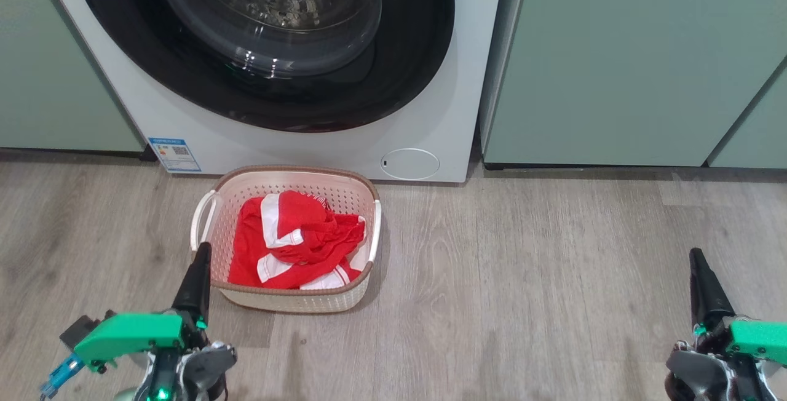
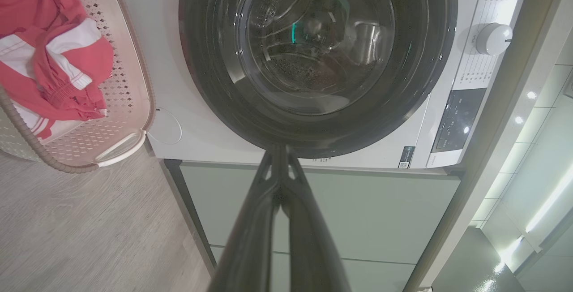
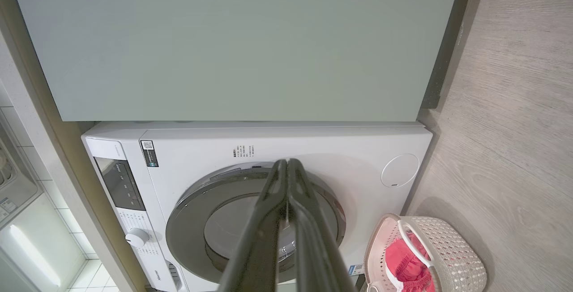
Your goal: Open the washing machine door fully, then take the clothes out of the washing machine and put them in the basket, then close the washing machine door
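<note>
— Two grippers in frame: what are they holding?
— Nothing. Both the left gripper [image 1: 202,252], lower left, and the right gripper [image 1: 696,258], lower right, are clenched shut and empty.
— Where are the clothes [image 1: 295,238]?
— Heaped, red and white, in the basket [image 1: 289,171], centre frame, on the wood floor [image 1: 529,266] just below the washing machine [image 1: 433,124]; the washing machine door [image 1: 406,75], top of frame, sits closed.

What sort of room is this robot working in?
Most likely a home laundry corner or utility room. A white front-loading washing machine is built in between pale green cabinets, and a basket holding red clothes sits in front of it on a wood-look floor.
</note>
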Robot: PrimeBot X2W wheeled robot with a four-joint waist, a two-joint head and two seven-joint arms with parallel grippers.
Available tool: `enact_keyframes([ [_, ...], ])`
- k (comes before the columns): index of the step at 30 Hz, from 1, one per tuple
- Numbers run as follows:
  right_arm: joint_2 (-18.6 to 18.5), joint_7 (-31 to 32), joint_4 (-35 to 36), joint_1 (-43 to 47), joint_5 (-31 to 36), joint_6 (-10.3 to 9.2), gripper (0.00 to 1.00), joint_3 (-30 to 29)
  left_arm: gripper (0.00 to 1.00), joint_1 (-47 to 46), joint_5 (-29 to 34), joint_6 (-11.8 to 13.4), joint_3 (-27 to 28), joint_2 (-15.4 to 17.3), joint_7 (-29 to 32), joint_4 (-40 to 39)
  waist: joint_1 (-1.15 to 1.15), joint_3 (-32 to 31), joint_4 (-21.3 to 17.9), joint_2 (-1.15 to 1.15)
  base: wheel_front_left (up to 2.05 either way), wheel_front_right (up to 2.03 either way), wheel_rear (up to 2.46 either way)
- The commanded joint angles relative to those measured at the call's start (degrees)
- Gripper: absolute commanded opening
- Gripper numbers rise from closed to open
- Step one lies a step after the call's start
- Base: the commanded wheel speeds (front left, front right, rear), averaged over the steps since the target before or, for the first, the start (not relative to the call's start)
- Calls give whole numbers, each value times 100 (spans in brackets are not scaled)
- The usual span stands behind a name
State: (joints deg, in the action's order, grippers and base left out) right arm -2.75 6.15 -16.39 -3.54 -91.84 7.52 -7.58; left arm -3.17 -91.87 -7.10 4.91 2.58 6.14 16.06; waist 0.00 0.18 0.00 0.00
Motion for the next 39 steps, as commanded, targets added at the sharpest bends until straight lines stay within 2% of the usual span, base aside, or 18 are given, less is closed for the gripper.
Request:
enact_keyframes([
  [1,-13,35,236,-264,-32,-3,0,104,0,-302,-28,-39,162,30,36,-202,0,0,0,0,0,0,0],
  [39,-13,34,236,-264,-32,-3,0,105,0,-302,-29,-39,162,30,35,-202,0,0,0,0,0,0,0],
])
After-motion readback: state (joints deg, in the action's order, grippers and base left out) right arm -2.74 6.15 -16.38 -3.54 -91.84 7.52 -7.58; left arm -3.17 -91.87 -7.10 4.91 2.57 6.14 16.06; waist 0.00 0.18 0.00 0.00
